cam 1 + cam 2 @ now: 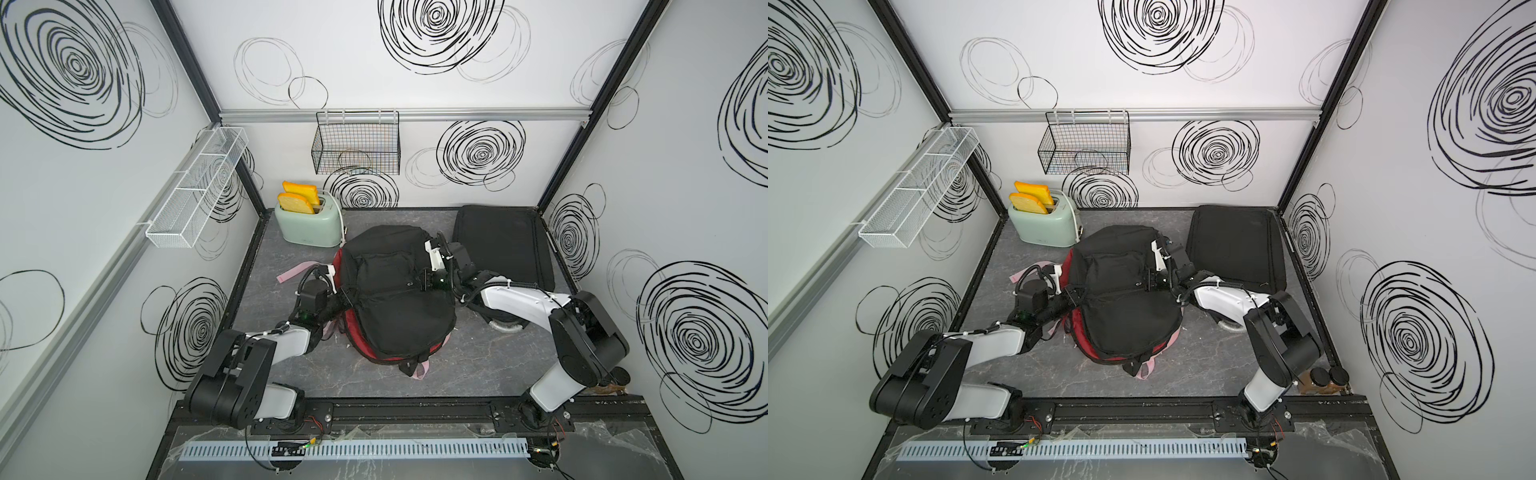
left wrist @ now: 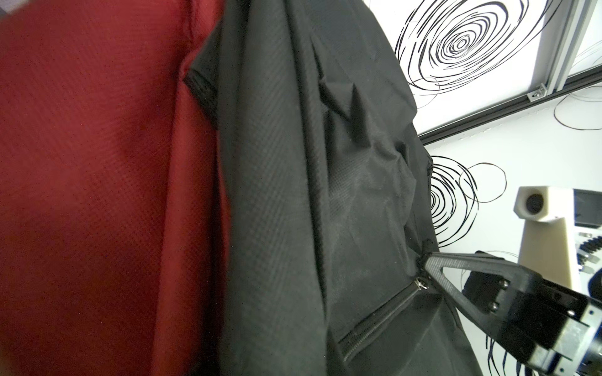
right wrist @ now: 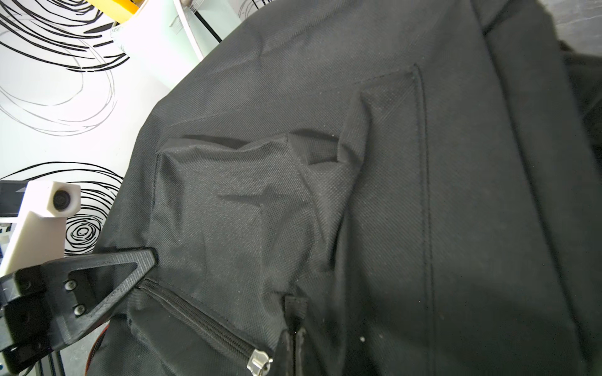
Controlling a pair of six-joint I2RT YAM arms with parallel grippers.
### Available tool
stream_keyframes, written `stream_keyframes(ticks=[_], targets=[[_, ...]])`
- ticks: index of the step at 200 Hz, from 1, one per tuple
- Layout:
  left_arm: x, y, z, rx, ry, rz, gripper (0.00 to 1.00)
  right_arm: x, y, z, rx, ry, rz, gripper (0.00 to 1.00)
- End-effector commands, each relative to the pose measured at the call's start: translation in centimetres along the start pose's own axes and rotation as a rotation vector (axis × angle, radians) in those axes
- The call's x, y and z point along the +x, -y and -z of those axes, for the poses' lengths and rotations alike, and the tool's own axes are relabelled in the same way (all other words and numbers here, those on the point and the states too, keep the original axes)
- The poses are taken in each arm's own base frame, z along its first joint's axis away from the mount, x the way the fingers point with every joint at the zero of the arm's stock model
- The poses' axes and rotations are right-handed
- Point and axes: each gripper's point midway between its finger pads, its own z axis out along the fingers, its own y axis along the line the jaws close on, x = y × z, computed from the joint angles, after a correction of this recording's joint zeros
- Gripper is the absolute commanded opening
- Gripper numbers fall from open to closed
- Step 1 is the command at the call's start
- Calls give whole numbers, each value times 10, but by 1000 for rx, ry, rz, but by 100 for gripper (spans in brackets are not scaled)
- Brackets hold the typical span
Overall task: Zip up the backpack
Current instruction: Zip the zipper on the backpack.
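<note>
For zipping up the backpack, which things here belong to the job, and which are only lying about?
Job: backpack, zipper slider, left gripper, right gripper.
Lying about: toaster with toast, black wire basket, white mesh shelf, flat black case.

The backpack (image 1: 399,291) has a black woven outer shell and a dark red panel (image 2: 97,195) along its side; its straps (image 1: 287,274) are pale pink. The zipper (image 3: 208,322) has black tape and a silver metal pull (image 3: 259,361). The flat bag (image 1: 503,245) is plain black. The toaster (image 1: 309,228) is mint green; its two bread slices (image 1: 297,197) are orange with a yellow face. The tabletop (image 1: 478,365) is dark grey with pale marble veining. The walls (image 1: 353,62) are white with black scribbled spirals. The wire basket (image 1: 355,149) is black; the mesh basket (image 1: 199,191) is white.
</note>
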Motion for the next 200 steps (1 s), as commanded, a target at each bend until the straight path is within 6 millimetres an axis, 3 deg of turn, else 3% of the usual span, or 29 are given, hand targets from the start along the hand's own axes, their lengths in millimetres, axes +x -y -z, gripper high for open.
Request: stream_keyframes(ticks=[1, 200], targets=[[-4, -27, 6, -88, 36, 20, 0, -2, 19, 10, 64, 12, -8, 0], [-3, -28, 6, -91, 36, 23, 0, -11, 34, 23, 90, 44, -18, 0]])
